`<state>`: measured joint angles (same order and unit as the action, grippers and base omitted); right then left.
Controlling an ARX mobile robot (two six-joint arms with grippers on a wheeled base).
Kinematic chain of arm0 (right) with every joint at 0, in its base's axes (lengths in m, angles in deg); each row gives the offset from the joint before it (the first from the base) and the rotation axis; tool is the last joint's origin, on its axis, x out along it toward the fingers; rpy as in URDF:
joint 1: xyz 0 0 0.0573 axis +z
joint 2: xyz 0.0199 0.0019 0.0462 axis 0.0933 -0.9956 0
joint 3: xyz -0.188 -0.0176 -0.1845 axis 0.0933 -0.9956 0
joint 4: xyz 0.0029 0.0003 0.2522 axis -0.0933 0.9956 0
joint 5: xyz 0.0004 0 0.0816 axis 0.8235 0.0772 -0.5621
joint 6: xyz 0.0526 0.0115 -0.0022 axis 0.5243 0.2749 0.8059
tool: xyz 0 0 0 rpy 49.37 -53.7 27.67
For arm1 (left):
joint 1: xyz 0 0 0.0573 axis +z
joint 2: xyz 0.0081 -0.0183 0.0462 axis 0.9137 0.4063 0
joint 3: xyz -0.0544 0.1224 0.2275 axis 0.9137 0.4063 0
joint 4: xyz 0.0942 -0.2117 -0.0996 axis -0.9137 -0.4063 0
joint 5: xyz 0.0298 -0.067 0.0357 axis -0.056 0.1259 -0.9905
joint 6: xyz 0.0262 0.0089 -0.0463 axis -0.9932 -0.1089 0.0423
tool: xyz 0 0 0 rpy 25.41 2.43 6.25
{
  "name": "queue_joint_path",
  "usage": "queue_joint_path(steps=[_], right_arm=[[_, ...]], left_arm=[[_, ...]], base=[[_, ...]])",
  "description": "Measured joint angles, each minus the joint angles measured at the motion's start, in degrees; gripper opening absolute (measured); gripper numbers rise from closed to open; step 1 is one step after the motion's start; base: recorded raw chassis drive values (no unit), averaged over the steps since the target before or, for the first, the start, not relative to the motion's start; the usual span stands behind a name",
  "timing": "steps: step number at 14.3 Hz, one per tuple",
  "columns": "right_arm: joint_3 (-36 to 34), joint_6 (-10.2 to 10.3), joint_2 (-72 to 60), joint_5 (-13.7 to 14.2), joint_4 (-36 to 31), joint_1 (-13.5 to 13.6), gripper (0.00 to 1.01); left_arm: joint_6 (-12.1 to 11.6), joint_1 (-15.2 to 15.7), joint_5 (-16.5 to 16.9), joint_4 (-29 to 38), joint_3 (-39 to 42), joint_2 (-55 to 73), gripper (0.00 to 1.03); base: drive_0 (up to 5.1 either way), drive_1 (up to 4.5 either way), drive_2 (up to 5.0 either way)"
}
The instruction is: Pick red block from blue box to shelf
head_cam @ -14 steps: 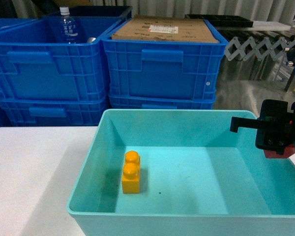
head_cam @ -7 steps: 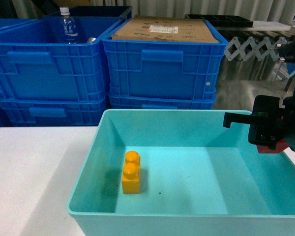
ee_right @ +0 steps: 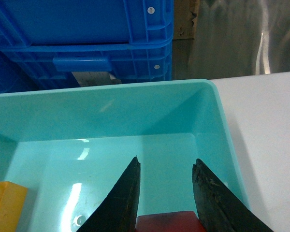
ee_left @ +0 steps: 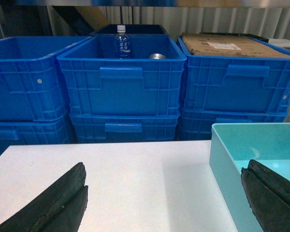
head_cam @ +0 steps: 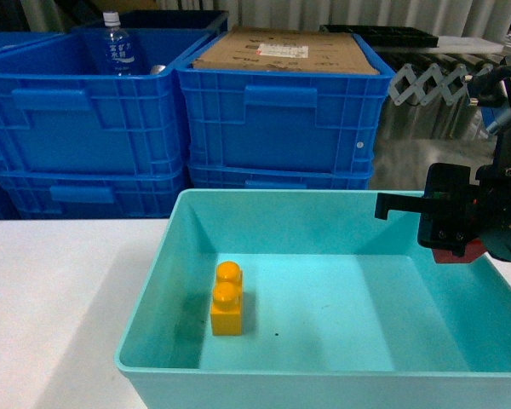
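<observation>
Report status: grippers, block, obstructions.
Right gripper shut on small red plastic brick, above light turquoise plastic tub. Left gripper open, empty. Orange-yellow two-stud brick in tub, clear of jaws.

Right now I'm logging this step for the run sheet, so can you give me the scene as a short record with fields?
right gripper: above the right side of the blue box, shut on the red block
left gripper: open, over the white table, holding nothing
left in box: orange-yellow brick, upright on the floor
behind table: stacked blue crates, one holding a water bottle, one topped with cardboard
shelf: edge in view above the crates
</observation>
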<state>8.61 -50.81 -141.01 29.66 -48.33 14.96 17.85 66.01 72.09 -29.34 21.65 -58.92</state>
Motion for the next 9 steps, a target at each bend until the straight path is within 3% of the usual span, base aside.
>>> queue_joint_path(steps=[5,7,9], right_arm=[[-0.9,-0.1,3.8,-0.9,2.8,-0.4,0.27],[-4.1,-0.7,17.2,-1.9,6.6,-2.6,0.27],[-8.0,-2.2,31.3,-2.6,12.5,-6.8,0.27]], left_arm=[[0.0,0.0,0.0,0.0,0.0,0.0,0.98],[0.0,0.0,0.0,0.0,0.0,0.0,0.98],[0.0,0.0,0.0,0.0,0.0,0.0,0.98]], base=[[0.0,0.0,0.0],[0.0,0.0,0.0],[0.0,0.0,0.0]])
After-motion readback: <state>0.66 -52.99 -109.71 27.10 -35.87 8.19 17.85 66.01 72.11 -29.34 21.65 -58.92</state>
